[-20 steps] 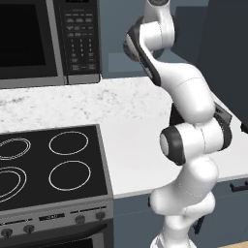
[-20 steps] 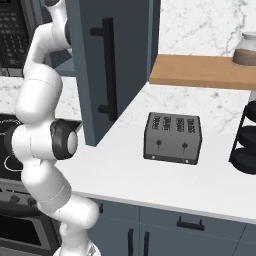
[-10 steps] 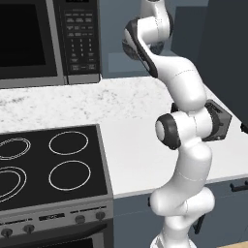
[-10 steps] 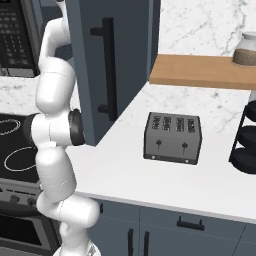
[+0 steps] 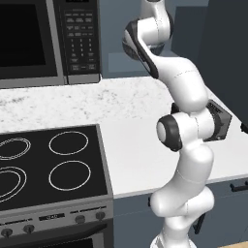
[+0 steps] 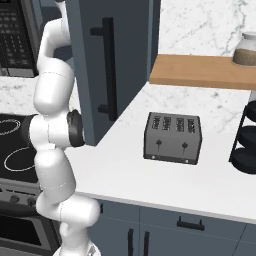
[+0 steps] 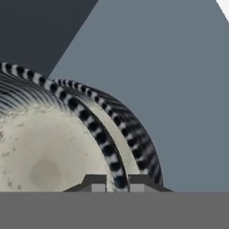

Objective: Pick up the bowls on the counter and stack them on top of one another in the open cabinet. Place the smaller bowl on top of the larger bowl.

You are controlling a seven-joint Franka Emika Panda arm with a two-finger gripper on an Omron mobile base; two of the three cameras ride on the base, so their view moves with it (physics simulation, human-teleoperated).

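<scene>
gripper (image 7: 117, 184) clamps smaller bowl (image 7: 49, 147) rim (seemingly inside larger bowl (image 7: 136, 134)).

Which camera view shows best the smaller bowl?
The hand view: the smaller bowl sits inside the larger bowl, and the gripper is shut on its rim. Both base views show the arm and the counter, not the bowl.

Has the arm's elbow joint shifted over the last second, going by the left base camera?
Yes. The dark elbow joint has swung left, toward the stovetop, and the link below it now stands more upright.
</scene>
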